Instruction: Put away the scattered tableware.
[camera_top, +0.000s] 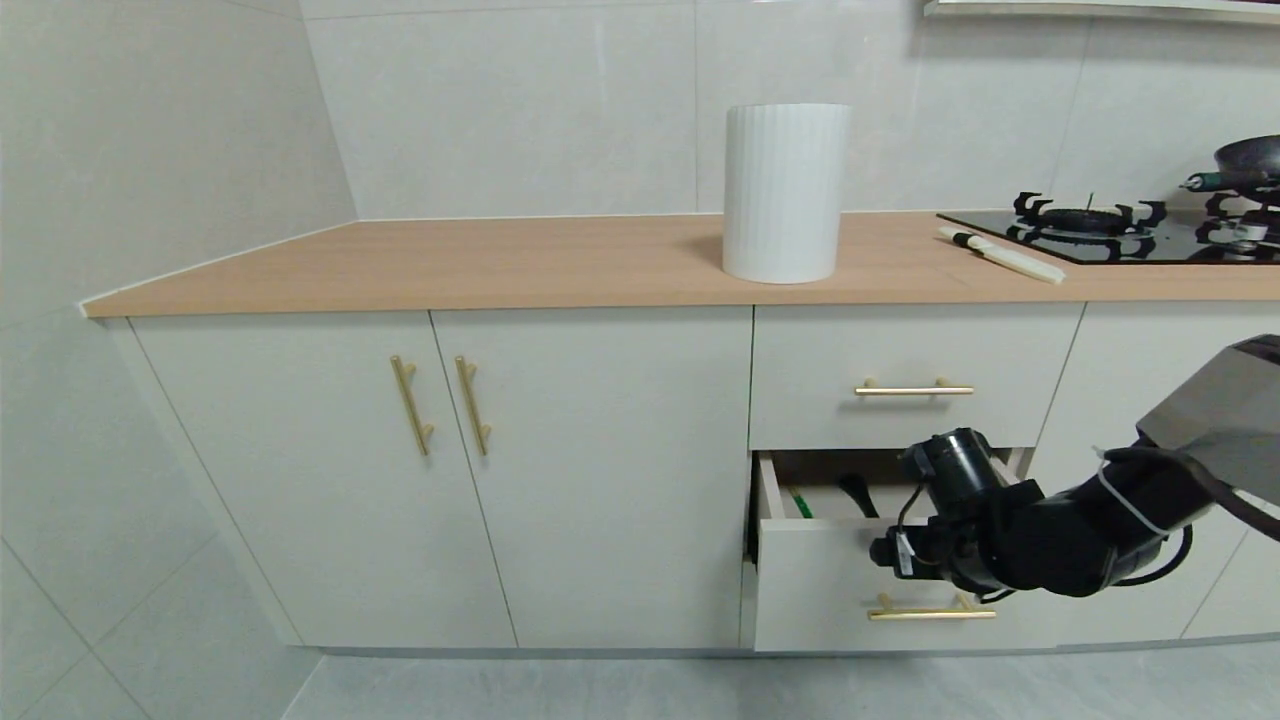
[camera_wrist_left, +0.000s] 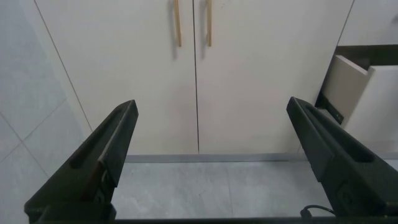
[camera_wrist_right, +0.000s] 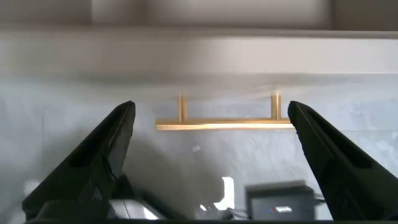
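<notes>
Pale utensil (camera_top: 1000, 255), dark at one end, lies flat on the counter (camera_top: 450, 265) by the near left corner of the hob (camera_top: 1110, 235), well apart from the lower drawer (camera_top: 830, 570) below and to its left. That drawer stands part-way open, presumably as the store for tableware. Two things show inside it, a green item (camera_top: 800, 501) and a black item (camera_top: 856, 492), both too hidden to name. Right gripper (camera_wrist_right: 211, 112), jaws wide and holding nothing, sits at the drawer front. The brass handle (camera_wrist_right: 224, 125) lies just beyond, between its fingers, a pose suited to pulling or pushing the drawer. Left gripper (camera_wrist_left: 211, 106), jaws likewise wide and empty, hangs low facing the doors (camera_top: 600, 470), apparently kept out of the way. Counts: one loose utensil; two drawers, the upper drawer (camera_top: 910, 360) shut; two doors; four handles; one white ribbed canister (camera_top: 785, 190) on the counter, left of the utensil; one pan (camera_top: 1250, 160) at the far right of the hob.
</notes>
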